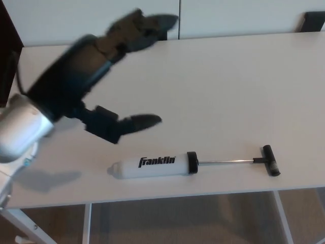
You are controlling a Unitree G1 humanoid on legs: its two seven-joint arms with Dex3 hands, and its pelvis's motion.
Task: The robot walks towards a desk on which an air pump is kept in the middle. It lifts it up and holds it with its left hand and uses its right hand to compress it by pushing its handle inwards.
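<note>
Head view of a white desk carrying a hand air pump. The pump lies flat near the desk's front edge, its long axis roughly parallel to that edge. Its white barrel, printed "Franklin" in black, ends in a black collar; beyond the collar a thin metal rod is drawn out to a black T-handle, which lies crosswise at the far end of the rod from the barrel.

The left hand hangs above the desk, behind the pump's barrel and clear of it. Its fingers are spread apart and hold nothing: the upper fingers reach toward the desk's rear edge, while the thumb points just above the barrel without touching it. Motion blur softens the hand's outline, so the exact finger pose is uncertain. A pale grey forearm enters behind the hand.

The right hand is out of frame.
</note>
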